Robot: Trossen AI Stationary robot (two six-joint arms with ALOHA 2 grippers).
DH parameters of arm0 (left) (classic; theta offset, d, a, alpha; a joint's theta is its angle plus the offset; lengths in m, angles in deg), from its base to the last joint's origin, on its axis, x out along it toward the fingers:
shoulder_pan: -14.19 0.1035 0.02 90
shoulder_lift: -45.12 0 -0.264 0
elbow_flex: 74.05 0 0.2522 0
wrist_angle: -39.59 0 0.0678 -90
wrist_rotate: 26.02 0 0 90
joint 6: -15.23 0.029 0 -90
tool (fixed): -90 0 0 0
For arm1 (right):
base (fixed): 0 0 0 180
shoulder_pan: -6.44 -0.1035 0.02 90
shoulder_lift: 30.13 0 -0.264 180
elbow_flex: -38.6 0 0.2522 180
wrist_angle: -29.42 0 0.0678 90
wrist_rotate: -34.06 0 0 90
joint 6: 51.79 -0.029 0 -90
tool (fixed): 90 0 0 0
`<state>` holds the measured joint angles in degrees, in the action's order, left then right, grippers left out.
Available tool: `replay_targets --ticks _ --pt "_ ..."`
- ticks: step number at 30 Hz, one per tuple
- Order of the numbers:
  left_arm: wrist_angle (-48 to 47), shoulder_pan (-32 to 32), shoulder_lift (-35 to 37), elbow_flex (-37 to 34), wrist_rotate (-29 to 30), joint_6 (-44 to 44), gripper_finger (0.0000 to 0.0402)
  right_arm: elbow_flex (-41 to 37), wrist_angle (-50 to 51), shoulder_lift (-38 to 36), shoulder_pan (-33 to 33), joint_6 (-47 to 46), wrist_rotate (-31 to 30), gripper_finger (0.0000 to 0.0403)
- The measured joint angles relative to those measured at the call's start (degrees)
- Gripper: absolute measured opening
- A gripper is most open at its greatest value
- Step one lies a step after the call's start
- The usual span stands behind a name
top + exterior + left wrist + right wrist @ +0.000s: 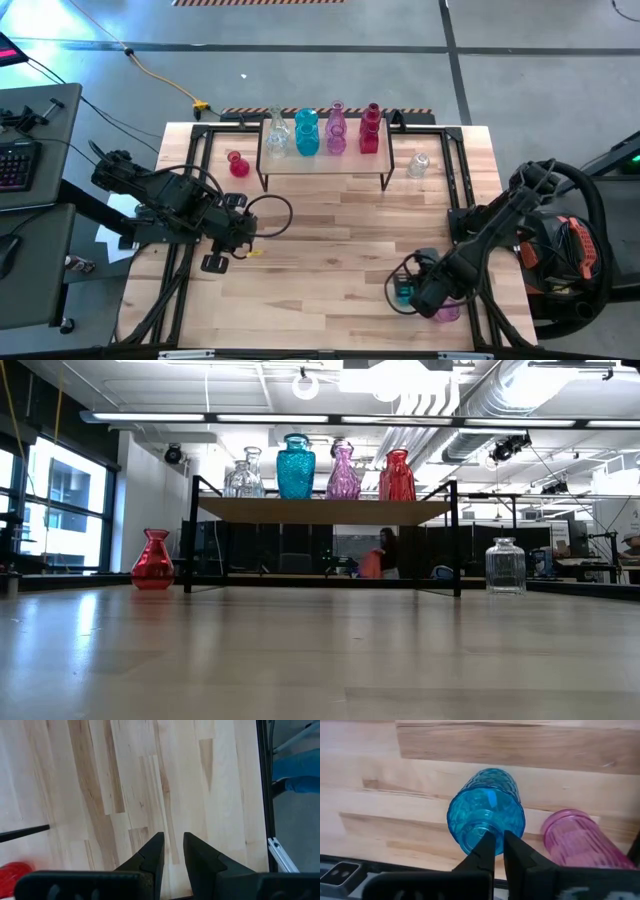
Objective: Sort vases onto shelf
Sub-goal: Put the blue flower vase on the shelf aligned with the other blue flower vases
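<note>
The shelf [325,158] carries a clear, a teal, a pink and a red vase in a row [297,468]. A red vase [238,163] stands on the table left of the shelf and a clear vase [419,165] right of it. Near the table's near right corner stand a teal vase [487,812] and a pink vase [572,837]. My right gripper [499,840] points down over the teal vase's rim, its fingers almost together. My left gripper [173,842] hovers over bare wood at the table's left, its fingers close together. My right gripper has its fingertips [489,842] in front of the near side of the teal vase's rim [470,837], coming from above. I cannot tell whether they touch the glass.
Black frame rails run along the table's left and right sides [455,185]. A black cable loop [272,213] lies by my left gripper. The middle of the tabletop [340,250] is bare wood. A person sits in the room far behind the shelf [385,552].
</note>
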<state>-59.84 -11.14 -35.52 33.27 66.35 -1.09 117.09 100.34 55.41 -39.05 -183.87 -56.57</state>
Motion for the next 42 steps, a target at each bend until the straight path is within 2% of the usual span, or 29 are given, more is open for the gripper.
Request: replay_targets --ticks 10,15,31,42 --pt "-0.08 -0.01 0.0 0.0 0.0 -0.82 0.0065 0.04 -3.69 0.0 1.59 3.02 -0.97 0.0001" --pt "-0.59 -0.02 0.0 0.0 -0.02 -0.48 0.0065 0.11 -7.06 0.0 2.92 5.17 -4.16 0.0" --pt "-0.56 1.23 -0.02 0.0 0.15 2.15 0.0065 0.13 -10.85 0.0 10.1 17.07 -5.26 0.0" --pt "0.18 1.71 -0.02 0.0 13.72 9.19 0.0065 0.13 -13.3 0.0 17.86 30.37 -3.29 0.0"
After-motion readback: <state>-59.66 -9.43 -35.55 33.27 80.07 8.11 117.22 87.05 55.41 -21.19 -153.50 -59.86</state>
